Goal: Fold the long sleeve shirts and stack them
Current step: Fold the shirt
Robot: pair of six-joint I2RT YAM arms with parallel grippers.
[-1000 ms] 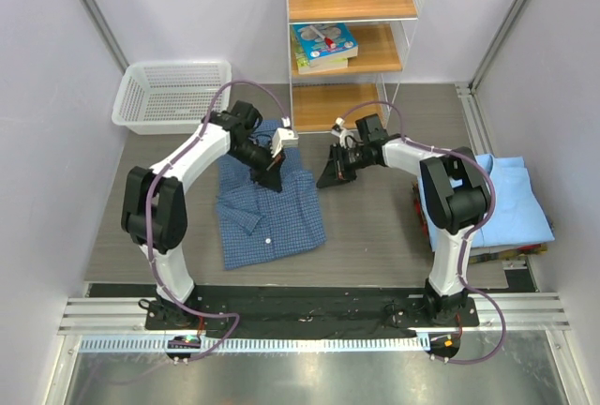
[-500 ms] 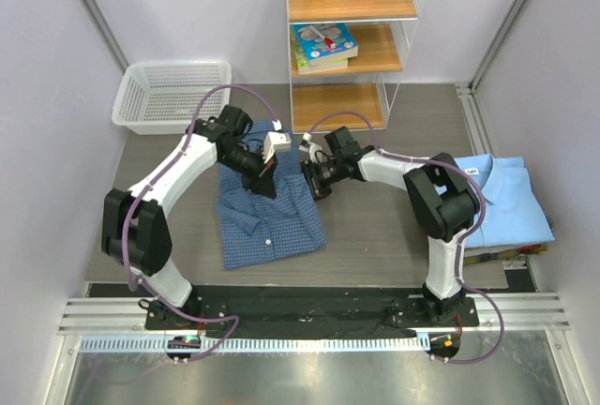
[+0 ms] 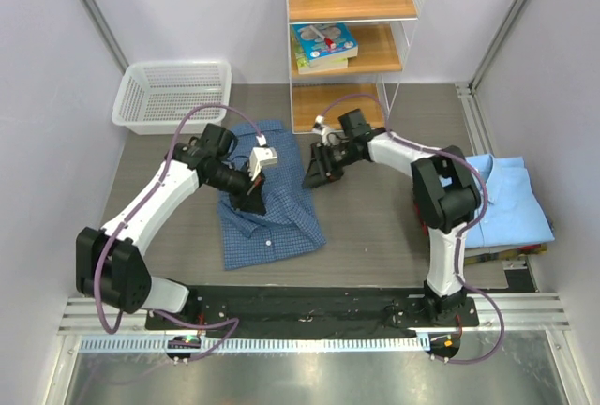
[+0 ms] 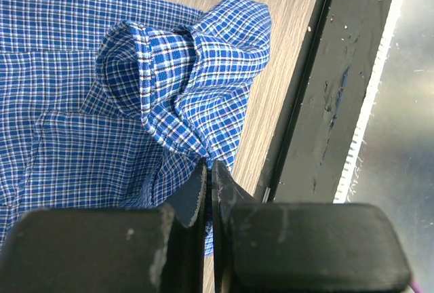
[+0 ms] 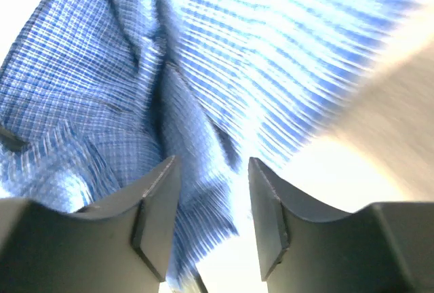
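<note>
While the left gripper (image 4: 209, 171) pinches a raised fold of it, the dark blue fine-checked cloth shirt (image 3: 272, 222) lies on the wood-grain bench (image 3: 375, 227).
The right gripper (image 3: 315, 171), jaws parted, sits at the shirt's right edge; a plain light blue shirt (image 3: 511, 203) lies far right, a white plastic mesh basket (image 3: 178, 126) back left.

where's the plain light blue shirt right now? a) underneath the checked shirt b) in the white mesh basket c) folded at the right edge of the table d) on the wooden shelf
c: the plain light blue collared cloth shirt lies folded at the right edge of the table, well apart from the dark blue checked cloth shirt spread in the middle.
</note>
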